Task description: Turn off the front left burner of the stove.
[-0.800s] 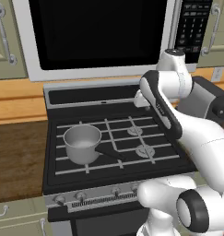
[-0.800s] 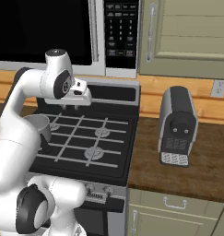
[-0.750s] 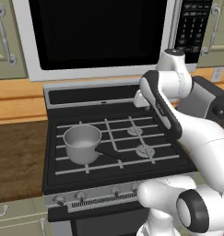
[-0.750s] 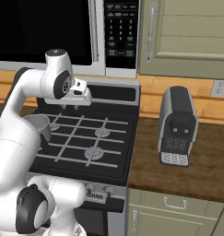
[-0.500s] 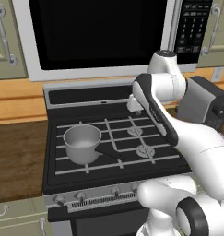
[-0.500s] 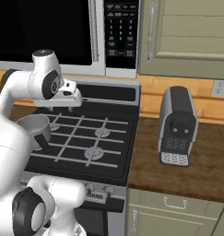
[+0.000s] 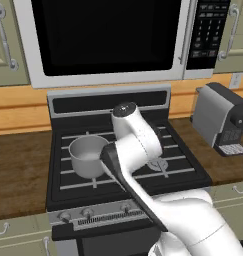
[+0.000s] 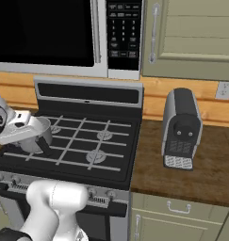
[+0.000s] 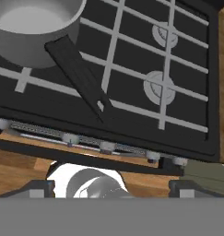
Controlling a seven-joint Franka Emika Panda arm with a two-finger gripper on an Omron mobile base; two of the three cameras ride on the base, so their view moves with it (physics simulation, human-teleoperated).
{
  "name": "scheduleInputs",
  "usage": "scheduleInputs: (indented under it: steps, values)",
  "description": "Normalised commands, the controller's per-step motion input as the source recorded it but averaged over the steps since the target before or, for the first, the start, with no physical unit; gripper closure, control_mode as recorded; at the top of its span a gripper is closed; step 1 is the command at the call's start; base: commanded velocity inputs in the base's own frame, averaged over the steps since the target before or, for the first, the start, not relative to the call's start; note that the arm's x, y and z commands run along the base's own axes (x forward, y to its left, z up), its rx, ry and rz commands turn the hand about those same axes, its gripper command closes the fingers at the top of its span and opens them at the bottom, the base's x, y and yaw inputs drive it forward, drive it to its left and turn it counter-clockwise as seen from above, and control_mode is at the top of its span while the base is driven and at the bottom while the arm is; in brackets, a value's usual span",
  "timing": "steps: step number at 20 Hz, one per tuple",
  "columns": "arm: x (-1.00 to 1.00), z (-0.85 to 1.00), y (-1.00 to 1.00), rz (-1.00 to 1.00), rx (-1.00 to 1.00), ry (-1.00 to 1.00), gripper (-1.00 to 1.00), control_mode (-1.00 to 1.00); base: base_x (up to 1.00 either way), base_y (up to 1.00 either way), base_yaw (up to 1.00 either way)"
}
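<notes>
Since a moment ago: arm swung from the right half of the stove (image 7: 68, 187) across to its left, hand now low over the front left burner beside the pot (image 7: 88, 155). Base views not reframed, so all of that shift is arm, not camera. Judged a reach toward the knob strip, burner not yet turned off.

Stove at centre of the left base view, lower left of the right base view. In the hand view, knob strip (image 9: 104, 146) along the lower part, pot at upper left, its dark handle (image 9: 81, 78) slanting down to the right.

Gripper (image 8: 21, 120) at the left edge of the right base view; jaws spread or pressed together, cannot tell.

Counted: one pot, one microwave (image 7: 108, 40), one coffee machine (image 8: 182, 129), five knobs in the hand view, two bare burner caps at right.
</notes>
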Motion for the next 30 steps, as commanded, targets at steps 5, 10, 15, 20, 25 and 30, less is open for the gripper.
scheduleInputs:
  steps: [5,10,15,20,25,30]
  values:
    - [-0.32,-1.00,1.00,0.00,-0.26,0.00,-1.00,-1.00,0.00,0.00,0.00]
    - [0.00,-1.00,1.00,0.00,-0.32,0.00,-1.00,-1.00,0.00,0.00,0.00]
    - [0.23,-1.00,1.00,0.00,-0.40,0.00,-1.00,-1.00,0.00,0.00,0.00]
    - [0.28,-0.75,1.00,0.14,-0.39,-0.11,-1.00,-1.00,0.00,0.00,0.00]
    - [0.24,-0.21,1.00,0.09,-0.47,-0.59,-1.00,-1.00,0.00,0.00,0.00]
    - [0.43,-0.21,1.00,0.00,-0.10,-0.50,-1.00,-1.00,0.00,0.00,0.00]
